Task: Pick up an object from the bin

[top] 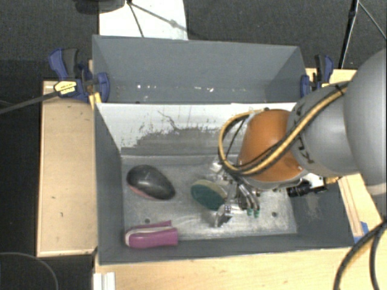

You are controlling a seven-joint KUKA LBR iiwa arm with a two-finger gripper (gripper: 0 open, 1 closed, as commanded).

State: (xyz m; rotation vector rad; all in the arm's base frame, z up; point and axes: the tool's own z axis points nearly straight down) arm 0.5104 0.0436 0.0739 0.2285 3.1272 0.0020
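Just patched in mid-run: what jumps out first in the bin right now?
The arm's orange wrist cover dominates the right side, with the gripper down near the bin floor beside a dark green rounded object near the middle. To the left lies a dark grey oval object, and a purple oblong object sits by the front wall.

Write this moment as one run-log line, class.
hand: low in bin | nearest: dark green oval thing, just left of hand | elsewhere: dark grey oval thing; purple thing front left | grasp: cannot tell
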